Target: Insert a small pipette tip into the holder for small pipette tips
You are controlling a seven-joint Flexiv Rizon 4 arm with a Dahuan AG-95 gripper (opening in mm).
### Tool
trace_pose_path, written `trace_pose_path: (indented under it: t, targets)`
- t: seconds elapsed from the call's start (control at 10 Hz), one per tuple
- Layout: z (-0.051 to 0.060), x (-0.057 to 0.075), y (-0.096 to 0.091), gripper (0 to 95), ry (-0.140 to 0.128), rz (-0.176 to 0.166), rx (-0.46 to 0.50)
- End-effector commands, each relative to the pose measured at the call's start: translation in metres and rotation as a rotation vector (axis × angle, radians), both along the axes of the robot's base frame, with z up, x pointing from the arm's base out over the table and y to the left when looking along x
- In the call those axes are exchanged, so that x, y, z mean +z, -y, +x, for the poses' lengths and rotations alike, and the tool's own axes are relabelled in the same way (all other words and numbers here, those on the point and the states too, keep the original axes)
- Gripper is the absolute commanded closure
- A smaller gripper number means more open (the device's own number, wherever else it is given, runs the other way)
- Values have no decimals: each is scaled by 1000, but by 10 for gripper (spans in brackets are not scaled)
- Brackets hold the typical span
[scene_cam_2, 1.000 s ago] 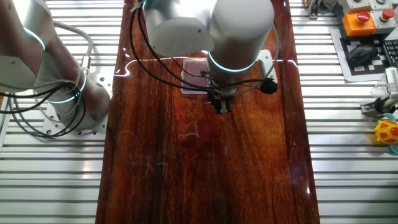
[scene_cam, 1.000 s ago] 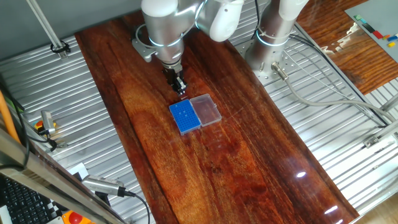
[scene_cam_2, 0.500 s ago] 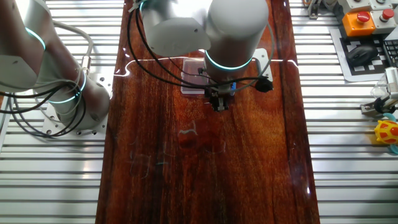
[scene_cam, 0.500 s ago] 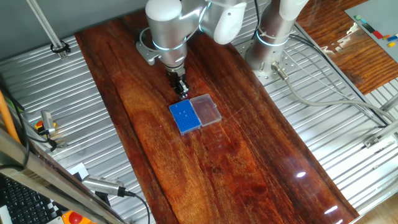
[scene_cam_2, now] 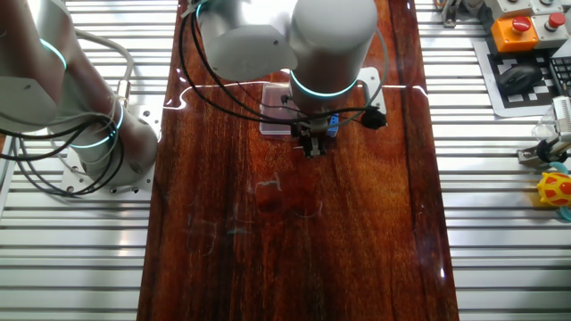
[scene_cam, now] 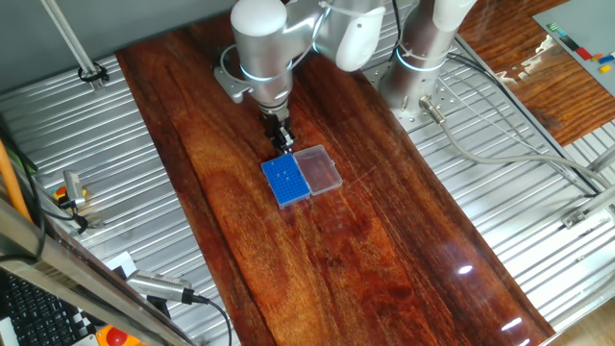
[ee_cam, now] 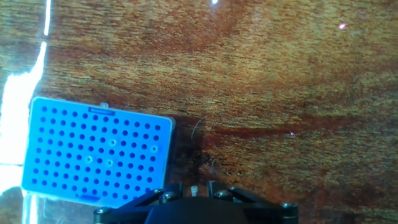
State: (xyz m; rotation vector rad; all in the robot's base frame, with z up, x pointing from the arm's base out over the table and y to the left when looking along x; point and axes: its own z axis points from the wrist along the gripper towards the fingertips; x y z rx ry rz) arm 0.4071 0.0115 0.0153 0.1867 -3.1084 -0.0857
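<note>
Fixed view w/ blue rack visible, L to R: holder for small pipette tips sits flat on the dark wood table, approx mid-table. Clear lid panel joined to its right edge, lying open and flat. Gripper hangs from the silver arm, pointing down, just behind the holder's far edge, near the seam w/ the lid. Contact w/ holder: can't tell.

Other fixed view: arm's big silver housing covers most of the holder; only a sliver of blue shows beside the gripper. Lid partly visible left of it.

Hand view: holder at lower left, grid of tiny holes on top, a few holes look filled w/ pale dots. Bare table to the right. Gripper body at bottom centre, right of the holder's edge, over wood.

Jaws: appear nearly closed, narrow gap; a small pale bit shows between them, too small to ID as a tip. Held item: can't tell.
</note>
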Motion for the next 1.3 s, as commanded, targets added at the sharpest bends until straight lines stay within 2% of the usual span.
trace_pose_path:
  t: [0.1,0.7,1.3]
  targets:
    - [1,-1,-1,760,2,0,0]
    - [3,-4,-2,760,4,-5,10]
    - [1,-6,-2,760,4,-12,14]
